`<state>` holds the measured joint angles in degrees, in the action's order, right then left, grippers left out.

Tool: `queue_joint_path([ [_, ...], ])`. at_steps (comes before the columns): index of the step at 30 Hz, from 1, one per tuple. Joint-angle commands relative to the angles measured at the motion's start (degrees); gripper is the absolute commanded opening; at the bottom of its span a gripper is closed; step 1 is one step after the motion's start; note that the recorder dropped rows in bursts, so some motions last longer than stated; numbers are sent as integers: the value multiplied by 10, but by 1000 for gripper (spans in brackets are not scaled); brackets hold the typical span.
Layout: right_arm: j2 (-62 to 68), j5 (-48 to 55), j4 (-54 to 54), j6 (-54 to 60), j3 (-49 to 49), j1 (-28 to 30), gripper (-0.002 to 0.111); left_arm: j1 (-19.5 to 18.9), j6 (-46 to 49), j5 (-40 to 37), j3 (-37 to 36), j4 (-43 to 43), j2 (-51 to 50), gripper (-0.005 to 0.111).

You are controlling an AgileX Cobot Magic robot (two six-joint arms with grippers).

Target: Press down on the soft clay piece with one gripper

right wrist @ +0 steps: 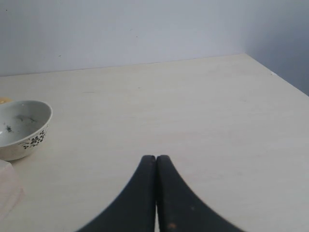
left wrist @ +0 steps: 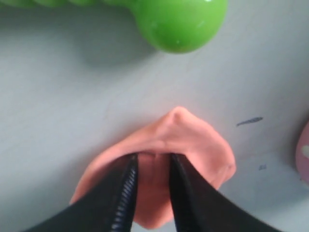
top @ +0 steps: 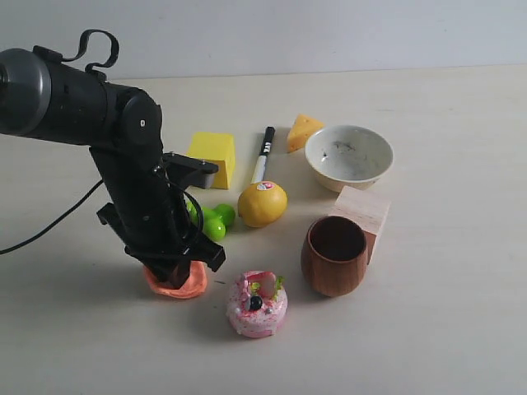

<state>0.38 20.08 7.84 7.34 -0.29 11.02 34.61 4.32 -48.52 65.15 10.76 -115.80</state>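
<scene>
The soft clay piece [top: 188, 286], a flat salmon-orange lump, lies on the table at the front left, mostly under my left gripper [top: 174, 276]. In the left wrist view the clay [left wrist: 193, 140] spreads around my left gripper [left wrist: 153, 157]. Its two black fingertips [left wrist: 128, 169] stand a narrow gap apart and are sunk into the clay's surface, with a raised rim of clay just past them. My right gripper [right wrist: 156, 158] is shut on nothing, above bare table, and is out of the exterior view.
Green beads [top: 216, 220] [left wrist: 181, 21] lie just behind the clay, and a pink cake toy [top: 257, 304] sits to its right. Further back are a yellow cube [top: 212, 156], lemon [top: 262, 203], marker [top: 263, 154], cheese wedge [top: 303, 132] and bowl [top: 349, 156] [right wrist: 21, 128]; to the right of the cake toy are a wooden block [top: 362, 210] and wooden cup [top: 334, 255].
</scene>
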Motion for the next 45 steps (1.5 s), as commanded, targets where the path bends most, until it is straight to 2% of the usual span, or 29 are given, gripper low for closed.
queue_joint_path([
  [1, -4, -7, -3, 1, 3, 3, 0, 2, -6, 23, -12, -23, -29, 49],
  [4, -4, -7, -3, 1, 3, 3, 0, 2, -6, 22, -12, -23, -29, 50],
  [8, -4, -7, -3, 1, 3, 3, 0, 2, -7, 22, -12, -23, -29, 58],
  [11, -4, -7, -3, 1, 3, 3, 0, 2, -20, 22, -12, -23, -29, 59],
  [17, -4, -7, -3, 1, 3, 3, 0, 2, -20, 24, -12, -29, -22, 47],
  [29, -4, -7, -3, 1, 3, 3, 0, 2, -20, 26, -12, -48, 1, 46],
  [35, -4, -7, -3, 1, 3, 3, 0, 2, -20, 26, -12, -50, 1, 30],
  [42, -4, -7, -3, 1, 3, 3, 0, 2, -20, 26, -12, -51, 2, 18],
  [45, -4, -7, -3, 1, 3, 3, 0, 2, -20, 26, -12, -51, 7, 17],
])
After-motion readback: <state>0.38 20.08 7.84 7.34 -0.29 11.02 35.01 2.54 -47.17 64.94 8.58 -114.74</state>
